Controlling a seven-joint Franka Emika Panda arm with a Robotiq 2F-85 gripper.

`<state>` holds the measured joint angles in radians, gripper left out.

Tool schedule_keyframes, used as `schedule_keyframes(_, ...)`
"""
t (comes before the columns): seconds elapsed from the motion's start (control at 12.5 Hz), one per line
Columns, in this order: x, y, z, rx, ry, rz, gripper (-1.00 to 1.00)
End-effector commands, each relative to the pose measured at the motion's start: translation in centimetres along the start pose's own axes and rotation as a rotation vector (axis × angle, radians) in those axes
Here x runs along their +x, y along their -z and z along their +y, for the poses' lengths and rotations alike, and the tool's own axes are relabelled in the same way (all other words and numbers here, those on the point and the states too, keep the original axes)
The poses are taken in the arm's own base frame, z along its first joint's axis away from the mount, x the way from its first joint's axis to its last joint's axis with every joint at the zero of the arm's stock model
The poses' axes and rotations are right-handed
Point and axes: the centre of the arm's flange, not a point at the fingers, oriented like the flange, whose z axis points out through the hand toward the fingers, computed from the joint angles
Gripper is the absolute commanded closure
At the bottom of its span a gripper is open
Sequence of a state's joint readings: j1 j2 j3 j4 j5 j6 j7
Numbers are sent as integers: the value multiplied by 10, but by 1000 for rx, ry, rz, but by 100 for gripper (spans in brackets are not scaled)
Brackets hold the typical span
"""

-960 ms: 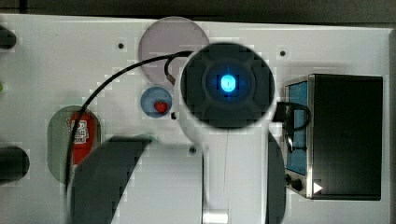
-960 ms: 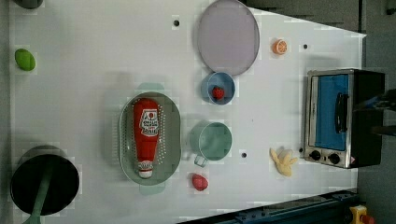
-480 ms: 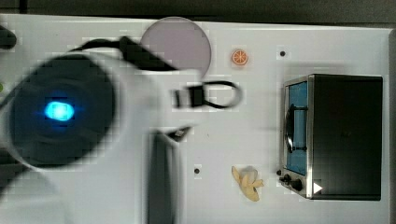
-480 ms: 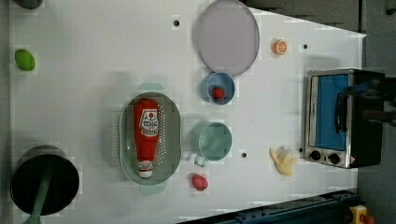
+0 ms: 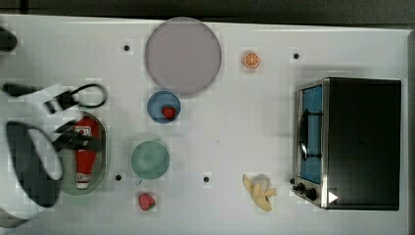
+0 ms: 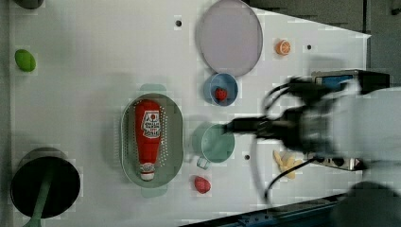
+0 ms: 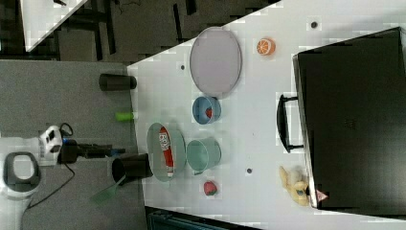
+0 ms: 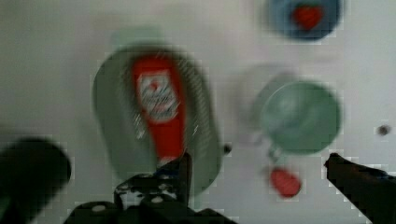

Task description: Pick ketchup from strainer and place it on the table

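I see the ketchup point(image 6: 148, 137) lying flat inside the strainer point(image 6: 172, 142), its white cap toward the left view's bottom and the label facing up. The strainer sits on the table point(image 6: 85, 85) at the left view's centre-left, with a green cup point(image 6: 216, 143) just beside it on the left view's right and a strawberry point(image 6: 202, 184) near its lower corner. A blue bowl point(image 6: 221, 89) holding another strawberry sits beyond the cup, next to a large grey plate point(image 6: 230, 37). A black pot point(image 6: 45, 182) stands in the left view's bottom-left corner, and a green lime point(image 6: 25, 60) lies well apart at the left view's upper left.

In the wrist view the gripper point(image 8: 257, 170) hangs above the strainer point(image 8: 112, 121) and the ketchup point(image 8: 161, 109), touching neither; its fingers point(image 8: 182, 172) are spread wide, with nothing between them.

In the top view a toaster oven point(image 5: 362, 142) stands at the top view's right, a banana point(image 5: 259, 191) near it and an orange slice point(image 5: 252, 59) farther off.
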<state>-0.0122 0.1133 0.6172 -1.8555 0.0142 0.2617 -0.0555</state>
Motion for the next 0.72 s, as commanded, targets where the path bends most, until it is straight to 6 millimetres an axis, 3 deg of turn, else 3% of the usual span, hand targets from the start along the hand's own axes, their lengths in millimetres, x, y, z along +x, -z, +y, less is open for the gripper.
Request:
schedule_keyframes(0.08,-23,-13,-36,23,36,27,-100)
schedule_keyframes(0.32,-29,-71,-59,33,56,52,-100)
schedule_keyframes(0.72,-26,-171,-73,44,107,102,-100)
